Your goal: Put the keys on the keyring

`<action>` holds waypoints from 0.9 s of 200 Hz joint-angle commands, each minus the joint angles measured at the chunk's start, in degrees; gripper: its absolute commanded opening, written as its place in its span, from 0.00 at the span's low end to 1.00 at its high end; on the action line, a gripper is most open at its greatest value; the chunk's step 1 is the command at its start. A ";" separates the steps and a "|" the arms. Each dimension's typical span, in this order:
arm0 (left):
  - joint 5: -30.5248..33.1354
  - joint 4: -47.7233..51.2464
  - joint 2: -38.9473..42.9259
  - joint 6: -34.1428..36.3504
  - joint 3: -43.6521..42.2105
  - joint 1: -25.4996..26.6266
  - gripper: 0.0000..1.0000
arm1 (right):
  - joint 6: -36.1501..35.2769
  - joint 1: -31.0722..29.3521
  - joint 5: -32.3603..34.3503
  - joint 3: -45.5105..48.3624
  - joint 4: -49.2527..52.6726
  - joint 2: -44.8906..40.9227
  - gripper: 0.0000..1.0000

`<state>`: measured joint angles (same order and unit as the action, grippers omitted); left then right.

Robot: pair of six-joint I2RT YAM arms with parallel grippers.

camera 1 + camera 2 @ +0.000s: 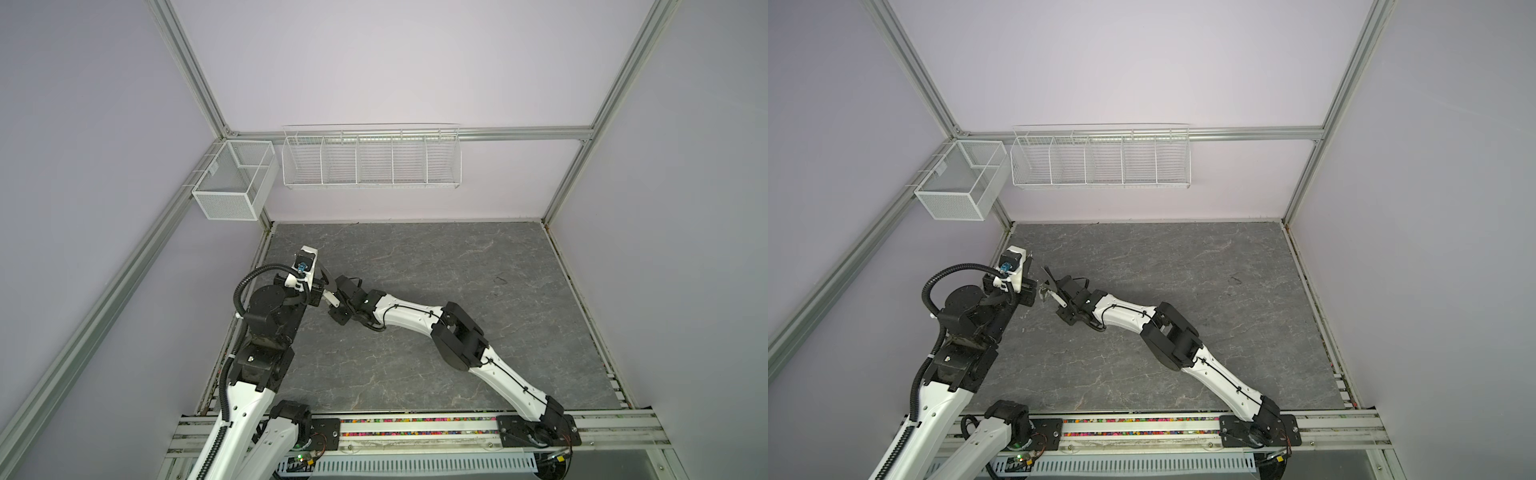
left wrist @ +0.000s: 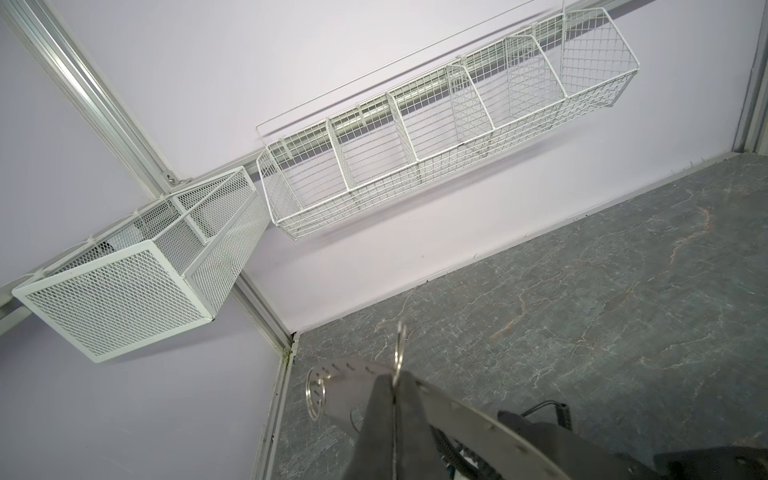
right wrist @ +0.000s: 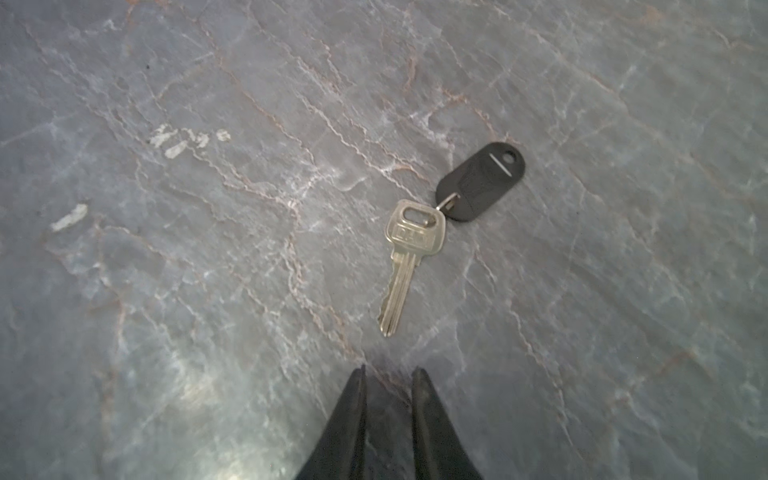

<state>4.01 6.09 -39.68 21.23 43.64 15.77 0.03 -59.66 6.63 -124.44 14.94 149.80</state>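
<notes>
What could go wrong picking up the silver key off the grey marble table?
1. The flat silver key lies flush on the table, touching the black oval plastic tag; the narrowly open right gripper may skid or drag both.
2. The left gripper pinches the grey metal keyring disc at its rim; threading pressure could twist it.

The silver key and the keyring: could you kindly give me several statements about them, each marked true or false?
1. The left hand is shut on the keyring. True.
2. The silver key is held in the right hand. False: it lies on the grey table, and the right hand is open with nothing in it.
3. A black oval tag lies at the silver key's head. True.
4. The keyring lies flat on the table. False: the left hand holds it up off the table.
</notes>
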 commanded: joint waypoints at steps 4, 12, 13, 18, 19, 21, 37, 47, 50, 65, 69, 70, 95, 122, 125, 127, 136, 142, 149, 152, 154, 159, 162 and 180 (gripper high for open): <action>-0.60 -1.69 0.22 -0.74 -0.40 -0.17 0.00 | 0.53 0.32 -0.24 0.87 7.96 3.72 0.36; -0.58 -1.70 0.16 -0.72 -0.32 -0.13 0.00 | 0.88 0.41 -0.67 -1.57 9.02 4.85 0.37; -0.58 -1.70 0.14 -0.74 -0.32 -0.13 0.00 | 0.95 0.46 -0.71 -1.57 9.13 5.00 0.37; -0.58 -1.69 0.13 -0.74 -0.33 -0.17 0.00 | 1.10 0.41 -0.82 -3.09 9.62 5.71 0.37; -0.58 -1.74 0.13 -0.75 -0.27 -0.19 0.00 | 1.11 0.37 -0.78 -3.31 9.78 5.83 0.37; -0.58 -1.75 0.13 -0.73 -0.26 -0.16 0.00 | 1.11 0.34 -0.86 -3.67 9.89 6.07 0.38; -0.51 -1.60 0.13 -0.74 -0.23 -0.15 0.00 | 1.41 0.37 -1.78 -6.60 10.40 7.61 0.38; -0.50 -1.61 0.05 -0.69 -0.12 -0.13 0.00 | 1.63 0.32 -1.97 -8.80 11.44 8.61 0.38; -0.51 -1.67 -0.02 -0.75 -0.05 -0.13 0.00 | 1.61 0.35 -1.98 -9.28 11.67 8.90 0.38; -0.58 -1.61 -0.18 -0.67 0.13 -0.17 0.00 | 1.99 0.41 -1.82 -12.45 13.42 10.43 0.37; -0.58 -1.63 -0.28 -0.62 0.19 -0.16 0.00 | 2.14 0.47 -1.72 -13.31 13.93 10.86 0.37; -0.58 -1.66 -0.25 -0.65 0.20 -0.18 0.00 | 2.20 0.44 -1.63 -13.51 14.08 10.95 0.36; -0.76 -1.75 -0.78 -0.91 0.45 -0.18 0.00 | 3.32 0.42 -0.79 -16.72 15.93 12.51 0.34; -0.79 -1.39 -0.83 -1.17 0.65 -0.18 0.00 | 4.11 0.42 -0.14 -19.65 17.86 13.83 0.28; -0.72 -1.35 -0.70 -1.24 0.61 -0.19 0.00 | 4.15 0.32 -0.09 -20.13 18.15 14.12 0.28; -0.75 -1.28 -0.67 -1.27 0.65 -0.16 0.00 | 4.18 0.42 -0.01 -20.55 18.43 14.29 0.27; -0.76 -0.98 -0.37 -1.16 0.65 -0.17 0.00 | 4.20 0.34 0.05 -21.94 19.47 14.93 0.26; -0.68 -0.70 -0.09 -1.28 0.65 -0.15 0.00 | 4.24 0.41 -0.03 -22.56 19.98 15.21 0.24; -0.50 -0.51 0.22 -1.35 0.50 -0.16 0.00 | 4.14 0.39 -0.25 -22.77 20.31 15.26 0.22; -0.38 -0.39 0.36 -1.37 0.49 -0.20 0.00 | 4.10 0.39 -0.34 -22.77 20.49 15.26 0.22; -0.29 -0.42 0.50 -1.37 0.42 -0.14 0.00 | 4.01 0.37 -0.42 -22.77 20.55 15.20 0.21; -0.11 -0.30 0.69 -1.45 0.32 -0.15 0.00 | 3.97 0.46 -0.68 -22.77 20.81 15.17 0.21; -0.06 -0.34 0.80 -1.46 0.24 -0.13 0.00 | 3.89 0.49 -0.89 -22.77 21.05 15.17 0.20; 0.21 -0.27 1.32 -1.60 -0.08 -0.12 0.00 | 3.46 0.48 -1.76 -22.39 22.02 14.75 0.16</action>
<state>4.14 6.11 -39.77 20.97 43.59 15.75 3.49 -59.35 6.15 -148.07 27.79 161.45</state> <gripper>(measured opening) 0.049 0.181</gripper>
